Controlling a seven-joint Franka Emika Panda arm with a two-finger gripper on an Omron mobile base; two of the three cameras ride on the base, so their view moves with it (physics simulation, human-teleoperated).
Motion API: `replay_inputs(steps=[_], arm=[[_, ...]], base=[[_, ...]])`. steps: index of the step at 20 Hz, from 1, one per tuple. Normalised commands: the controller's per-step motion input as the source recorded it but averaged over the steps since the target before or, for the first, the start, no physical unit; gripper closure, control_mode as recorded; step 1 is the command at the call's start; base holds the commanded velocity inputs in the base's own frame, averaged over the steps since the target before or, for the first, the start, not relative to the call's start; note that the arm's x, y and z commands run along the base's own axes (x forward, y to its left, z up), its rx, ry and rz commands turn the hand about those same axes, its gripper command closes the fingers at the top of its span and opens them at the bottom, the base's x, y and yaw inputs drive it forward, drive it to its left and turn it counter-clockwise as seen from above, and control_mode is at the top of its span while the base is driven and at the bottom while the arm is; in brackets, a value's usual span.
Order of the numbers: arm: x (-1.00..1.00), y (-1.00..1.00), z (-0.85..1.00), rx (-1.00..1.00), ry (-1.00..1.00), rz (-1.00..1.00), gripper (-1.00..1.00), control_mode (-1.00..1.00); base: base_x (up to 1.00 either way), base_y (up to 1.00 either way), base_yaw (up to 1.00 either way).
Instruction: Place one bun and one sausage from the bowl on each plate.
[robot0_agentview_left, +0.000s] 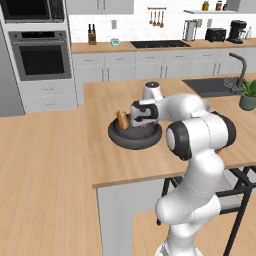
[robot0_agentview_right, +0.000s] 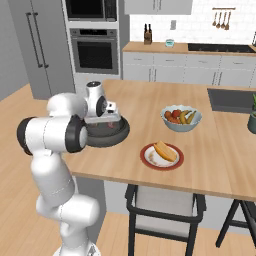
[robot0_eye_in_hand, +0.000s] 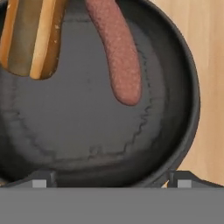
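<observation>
Hovering over the bowl (robot0_eye_in_hand: 188, 87), your hand (robot0_eye_in_hand: 109, 181) is spread wide and holds nothing. Line its fingers across the sausage (robot0_eye_in_hand: 118, 57), away from the bun (robot0_eye_in_hand: 33, 39), then go down.

1. The bowl (robot0_eye_in_hand: 183, 78), wide, shallow and dark grey with a thick rim, sits directly beneath the wide-open pincer (robot0_eye_in_hand: 109, 179).
2. A bun (robot0_eye_in_hand: 33, 37), golden-tan with a split top, lies inside the bowl, ahead of the pincer toward its left tip.
3. A sausage (robot0_eye_in_hand: 120, 57), reddish-brown and slightly curved, lies in the bowl beside the bun, ahead of the pincer.
4. The red-rimmed white plate (robot0_agentview_right: 148, 160), well away from the pincer, carries another bun (robot0_agentview_right: 165, 150).
</observation>
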Motion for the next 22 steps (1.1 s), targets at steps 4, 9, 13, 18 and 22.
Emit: replay_inputs(steps=[4,9,13,18,22], arm=[[0.59,0.0,-0.25,0.0,0.05,0.0,-1.0,-1.0],[0.65,0.0,-0.27,0.0,0.07,0.0,-1.0,-1.0],[0.68,0.0,-0.34,-0.01,0.08,0.0,-1.0,-1.0],[0.51,0.0,-0.36,-0.01,0.05,0.0,-1.0,-1.0],[-0.11,-0.01,-0.16,-0.01,0.01,0.0,1.0,-1.0]], base=[[0.0,0.0,0.0],[0.0,0.0,0.0],[0.0,0.0,0.0],[0.0,0.0,0.0],[0.0,0.0,0.0]])
